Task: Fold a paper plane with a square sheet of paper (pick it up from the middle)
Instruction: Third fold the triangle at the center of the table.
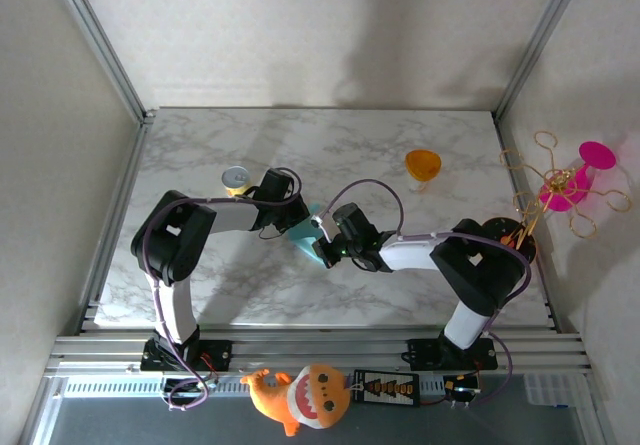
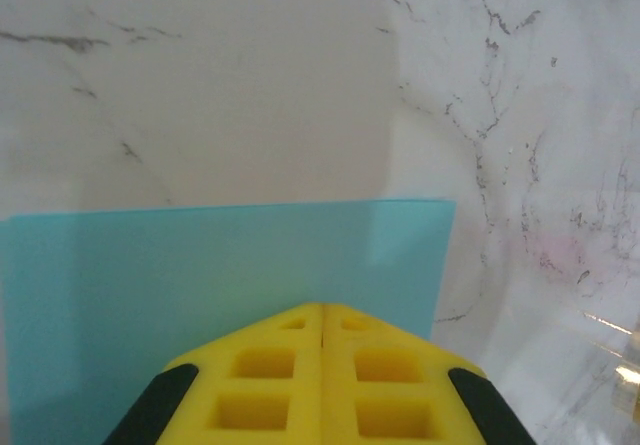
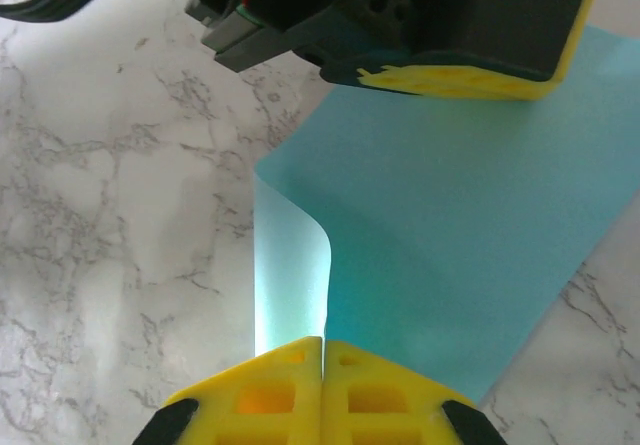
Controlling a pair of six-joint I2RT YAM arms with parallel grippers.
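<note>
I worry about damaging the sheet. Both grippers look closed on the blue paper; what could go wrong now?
1. The left gripper and right gripper are shut on opposite sides of the square sheet of paper; pulling apart may tear it.
2. The edge at the right gripper curls upward, so a stray crease may form.

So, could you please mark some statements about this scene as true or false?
1. The square sheet of paper is teal. True.
2. The right gripper is wide open. False: it is shut, pinching a curled edge of the sheet.
3. The orange cup stands on the sheet. False: it stands apart, on the marble table.
4. The left gripper is shut. True.
5. The yellow can stands on the table. True.
</note>
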